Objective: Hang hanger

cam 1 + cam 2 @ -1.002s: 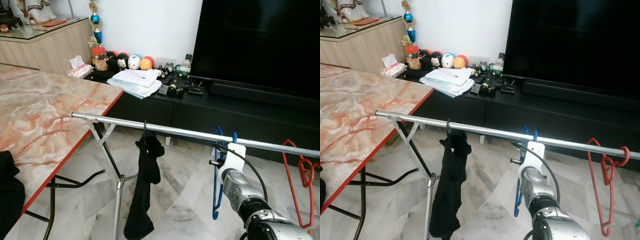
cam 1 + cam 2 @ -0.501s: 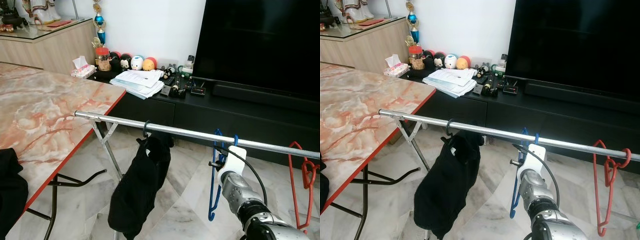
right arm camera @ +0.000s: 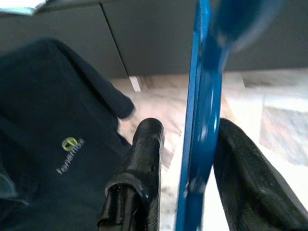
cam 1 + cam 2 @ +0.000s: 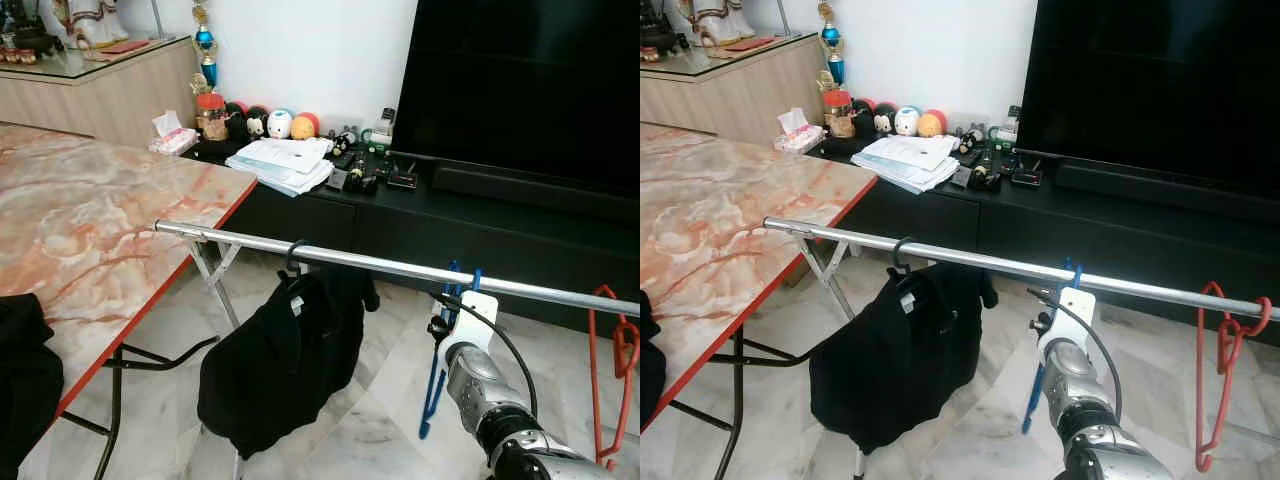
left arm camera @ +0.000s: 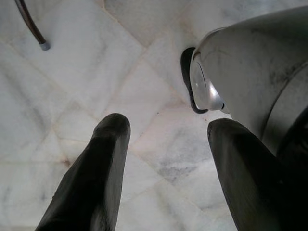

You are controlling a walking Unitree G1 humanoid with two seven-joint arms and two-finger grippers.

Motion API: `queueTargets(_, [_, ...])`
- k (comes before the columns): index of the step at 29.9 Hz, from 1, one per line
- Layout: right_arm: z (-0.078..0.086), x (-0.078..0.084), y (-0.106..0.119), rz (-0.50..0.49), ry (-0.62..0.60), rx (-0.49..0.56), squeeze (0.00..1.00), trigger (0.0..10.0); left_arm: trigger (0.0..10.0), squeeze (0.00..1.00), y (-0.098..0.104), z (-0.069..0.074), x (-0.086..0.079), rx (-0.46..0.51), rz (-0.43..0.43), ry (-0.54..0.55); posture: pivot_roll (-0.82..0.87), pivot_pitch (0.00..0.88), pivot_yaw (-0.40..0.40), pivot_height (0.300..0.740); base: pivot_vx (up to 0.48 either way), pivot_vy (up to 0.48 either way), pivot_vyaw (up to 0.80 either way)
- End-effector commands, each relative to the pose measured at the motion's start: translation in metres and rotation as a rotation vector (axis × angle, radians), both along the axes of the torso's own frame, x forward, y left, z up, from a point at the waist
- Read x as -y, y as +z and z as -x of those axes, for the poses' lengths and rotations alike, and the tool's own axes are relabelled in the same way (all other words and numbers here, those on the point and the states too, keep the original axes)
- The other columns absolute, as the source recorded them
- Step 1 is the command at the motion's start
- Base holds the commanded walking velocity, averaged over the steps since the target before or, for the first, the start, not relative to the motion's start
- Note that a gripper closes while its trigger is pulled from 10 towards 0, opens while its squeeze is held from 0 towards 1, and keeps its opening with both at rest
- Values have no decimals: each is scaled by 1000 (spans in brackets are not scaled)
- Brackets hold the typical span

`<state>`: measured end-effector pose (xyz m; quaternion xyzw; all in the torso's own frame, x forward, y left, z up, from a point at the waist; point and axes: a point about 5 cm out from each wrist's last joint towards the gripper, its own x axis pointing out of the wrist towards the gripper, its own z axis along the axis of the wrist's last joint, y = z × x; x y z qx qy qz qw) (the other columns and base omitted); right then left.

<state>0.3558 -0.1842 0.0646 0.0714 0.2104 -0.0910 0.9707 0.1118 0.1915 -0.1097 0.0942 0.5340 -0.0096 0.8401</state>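
A silver rail (image 4: 400, 268) runs across in front of me. A black shirt (image 4: 285, 360) hangs from it on a dark hanger hook (image 4: 294, 253), spread wide. Further right a blue hanger (image 4: 440, 370) hangs on the rail, and my right arm (image 4: 490, 390) reaches up to it. In the right wrist view my right gripper (image 3: 187, 127) is open, with the blue hanger (image 3: 199, 120) between its fingers and the black shirt (image 3: 53, 125) beyond. A red hanger (image 4: 615, 380) hangs at the rail's far right. My left gripper (image 5: 168, 125) is open, pointing down at the marble floor.
A red-edged marble table (image 4: 80, 230) stands at the left, with a black cloth (image 4: 20, 370) at its near edge. The rack's folding legs (image 4: 215, 290) stand beside it. Behind the rail are a low black TV console (image 4: 420, 215) with papers and a large TV (image 4: 530, 80).
The black shirt has swung round from a narrow hanging strip to a broad spread shape. My right arm stays at the blue hanger. The camera has shifted slightly.
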Motion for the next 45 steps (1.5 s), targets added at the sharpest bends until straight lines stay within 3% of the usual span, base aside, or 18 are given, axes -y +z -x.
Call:
queueTargets(1, [0,-3,0,8,18,16,0,10000,10000,0,2,-14,34,40,78,-44,118,33,-9,740,0,0,0])
queueTargets(3, [1,-3,-1,8,17,11,0,10000,10000,0,2,-14,31,39,72,-43,119,32,-9,740,0,0,0])
queueTargets(4, [2,-3,-2,11,13,13,0,10000,10000,0,2,-12,18,36,59,-35,119,32,-9,740,0,0,0])
queueTargets(6, [3,-2,-3,17,2,22,0,10000,10000,0,2,-11,11,34,55,-30,119,32,-9,740,0,0,0])
queueTargets(17, [14,3,-7,36,-52,131,0,10000,10000,0,2,-8,5,42,49,-19,108,0,-8,740,0,0,0])
queueTargets(21, [22,1,-11,72,5,189,0,10000,10000,0,3,-6,0,51,22,-17,104,0,-7,740,0,0,0])
queueTargets(24, [31,6,-17,83,-2,187,0,10000,10000,0,10,-13,-28,104,-31,16,94,0,-5,740,0,0,0])
queueTargets(30, [41,14,-26,91,-16,171,0,10000,10000,0,19,-23,-45,180,-134,28,92,0,-1,740,0,0,0])
queueTargets(36, [41,12,-21,106,-2,214,0,10000,10000,0,28,-38,-50,271,-141,42,92,0,-4,740,0,0,0])
queueTargets(40, [42,10,-15,109,13,268,0,10000,10000,0,33,-48,-43,342,-82,34,88,0,-9,740,0,0,0])
queueTargets(45, [52,8,-20,120,15,271,0,10000,10000,0,33,-52,-36,365,-52,30,90,0,-14,740,0,0,0])
